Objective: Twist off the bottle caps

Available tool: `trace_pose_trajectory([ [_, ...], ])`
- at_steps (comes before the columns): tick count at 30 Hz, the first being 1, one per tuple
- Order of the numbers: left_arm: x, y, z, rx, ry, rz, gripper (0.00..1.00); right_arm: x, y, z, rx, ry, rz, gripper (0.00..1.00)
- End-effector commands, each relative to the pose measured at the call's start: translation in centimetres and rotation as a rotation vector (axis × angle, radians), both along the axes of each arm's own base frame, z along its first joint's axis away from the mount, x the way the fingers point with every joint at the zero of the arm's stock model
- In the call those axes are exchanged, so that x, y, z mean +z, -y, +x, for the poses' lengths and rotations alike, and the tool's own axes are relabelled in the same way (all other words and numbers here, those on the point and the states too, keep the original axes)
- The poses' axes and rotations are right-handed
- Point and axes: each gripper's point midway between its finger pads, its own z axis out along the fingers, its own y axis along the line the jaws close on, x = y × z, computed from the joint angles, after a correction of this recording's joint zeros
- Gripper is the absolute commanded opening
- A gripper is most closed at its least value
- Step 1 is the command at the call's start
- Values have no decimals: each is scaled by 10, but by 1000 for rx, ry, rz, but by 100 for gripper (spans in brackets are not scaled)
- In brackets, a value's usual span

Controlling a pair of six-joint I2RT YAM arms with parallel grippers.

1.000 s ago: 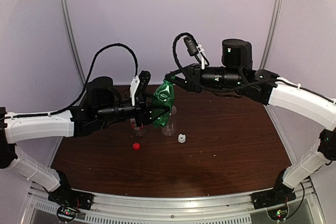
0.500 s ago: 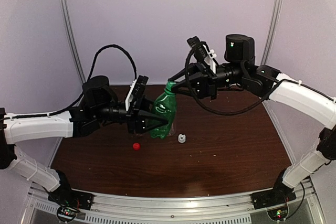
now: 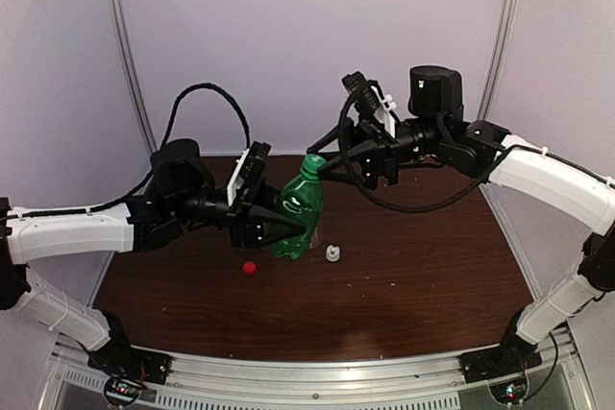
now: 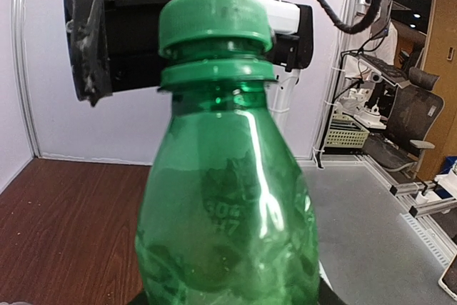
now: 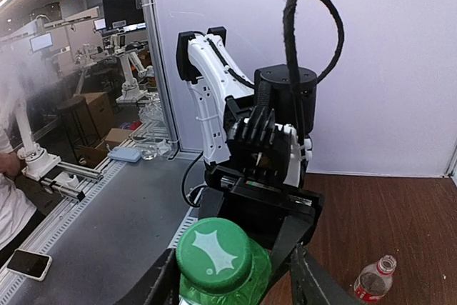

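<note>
left fingers [image 3: 272, 229] clamp the green bottle [image 3: 301, 201]

White-and-black arms [image 3: 72, 232], looped black cables [image 5: 288, 26]

Left arm [image 3: 77, 232] jaws clamped, right arm [image 3: 548, 175] jaws spread

Dark wood table [image 3: 413, 285]: red cap [image 3: 250, 267] & white cap [image 3: 332, 253] lie nr centre, apart; red-label bottle [image 5: 371, 281] also on it.
</note>
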Motion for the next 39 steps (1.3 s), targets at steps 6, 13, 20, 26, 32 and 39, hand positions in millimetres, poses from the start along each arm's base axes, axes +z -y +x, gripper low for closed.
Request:
trace_pose_trajectory([
  [6,22,0,19,133,71,-58,35,16,15,6,-140,-36,26,67],
  [13,17,0,44,271,62,-27,35,39,19,33,-388,-162,63,75],
  [20,13,-1,61,368,49,-14,35,28,8,70,-670,-286,29,78],
  [26,9,-1,68,402,39,-1,35,13,-6,77,-706,-308,-21,77],
  [32,9,-2,69,413,41,-1,35,10,-12,74,-674,-306,-27,56],
  [39,8,-3,70,424,40,3,34,13,-16,66,-623,-297,-12,36],
])
